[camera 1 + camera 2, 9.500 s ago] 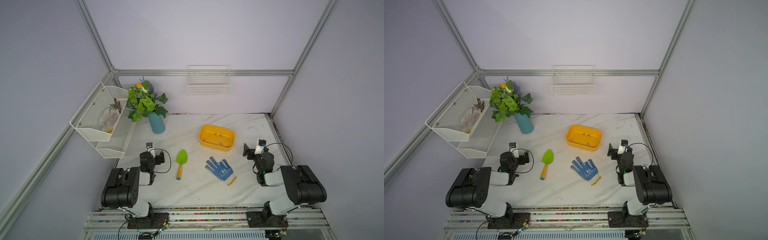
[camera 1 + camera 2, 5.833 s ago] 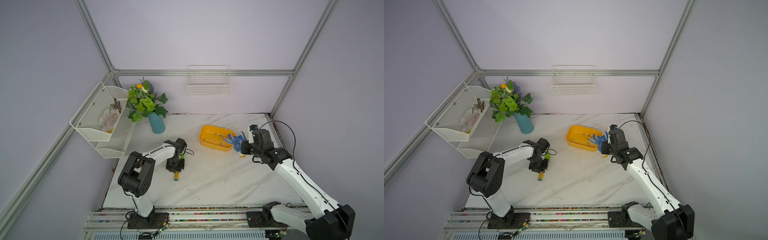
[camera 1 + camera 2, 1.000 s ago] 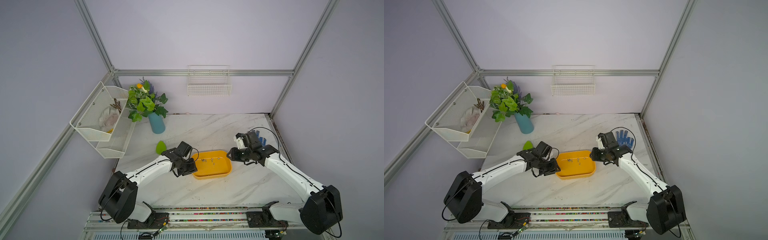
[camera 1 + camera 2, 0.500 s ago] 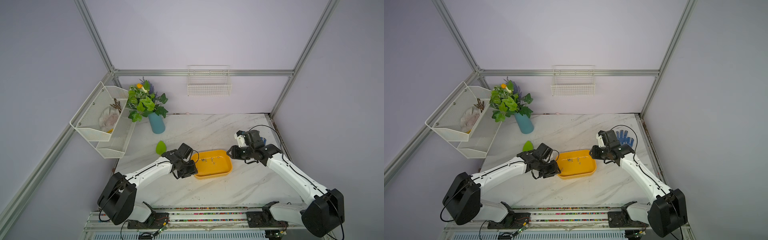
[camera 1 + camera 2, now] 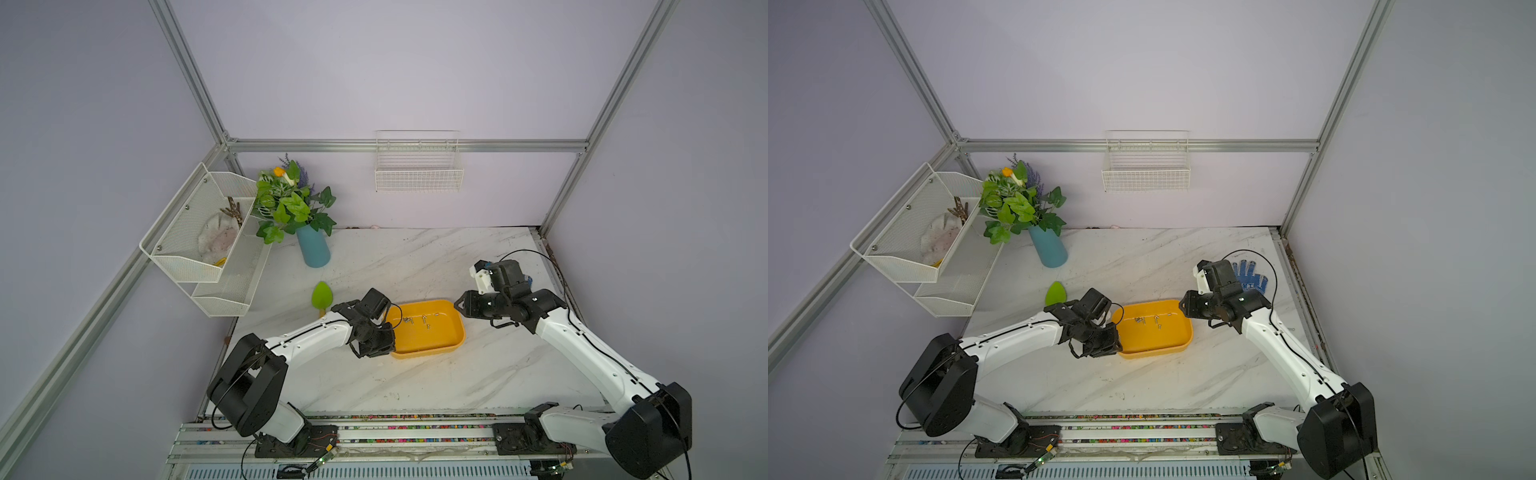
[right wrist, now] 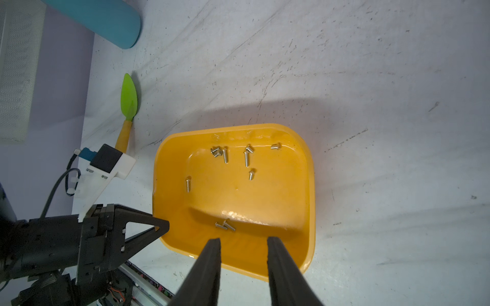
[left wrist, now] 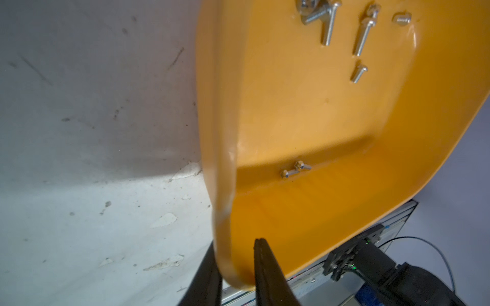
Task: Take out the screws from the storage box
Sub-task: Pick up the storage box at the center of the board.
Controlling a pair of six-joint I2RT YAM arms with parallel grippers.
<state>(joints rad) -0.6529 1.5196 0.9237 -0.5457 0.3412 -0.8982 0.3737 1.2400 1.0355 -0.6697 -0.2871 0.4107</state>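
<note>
Change: the box [image 5: 440, 337] has come from 1 o'clock on the worktop [image 5: 415, 386] to near its middle since the start. The glove [image 5: 1250, 276] has gone out to 2 o'clock and the trowel [image 5: 322, 296] to 10 o'clock. Against half a second ago, hardly anything differs.
Left pincer [image 7: 236, 245]: pinching the box's rim at its 8 o'clock corner, one finger inside the wall and one outside.
Right pincer [image 6: 244, 239]: spread, with nothing between the fingers, poised over the box's 2 o'clock corner.
Box: shallow, yellow-orange and glossy, with rounded corners and a rolled rim.
Screws [image 6: 246, 159]: small, silvery and round-headed, all inside the box. Most are bunched toward the 12 o'clock side; two lie together at the foot of a wall.
Writing: a white patch on the blue glove, too small to read.
</note>
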